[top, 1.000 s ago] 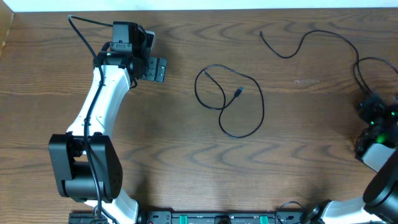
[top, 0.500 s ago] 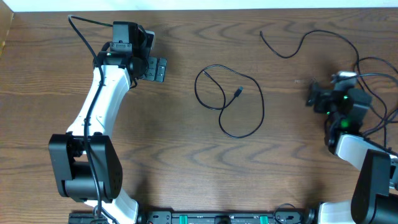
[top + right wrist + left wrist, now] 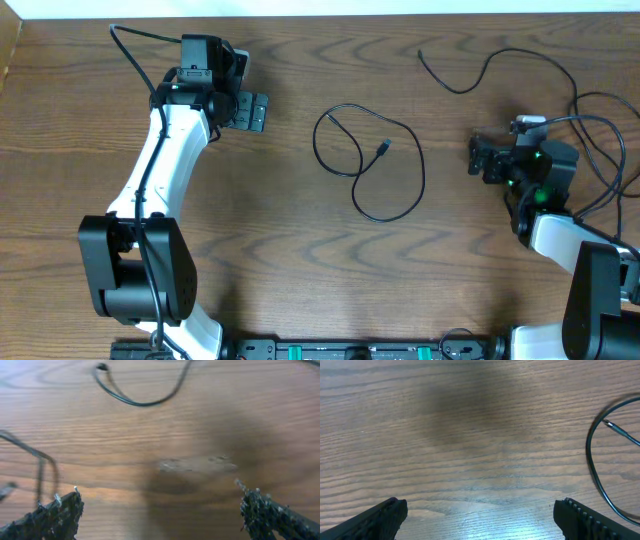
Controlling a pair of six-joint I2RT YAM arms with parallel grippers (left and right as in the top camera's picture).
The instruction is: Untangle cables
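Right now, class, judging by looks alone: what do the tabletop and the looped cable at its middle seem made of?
Tabletop: wood or wood-look laminate, I cannot tell which; brown, flowing grain lines, soft sheen.
Looped cable: probably a flexible plastic or rubber jacket; thin, black, lying in smooth curves.

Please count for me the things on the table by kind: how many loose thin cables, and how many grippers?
Black cables: 2, the looped black cable and the wavy black cable
Open grippers: 2, the left gripper and the right gripper
Total: 4
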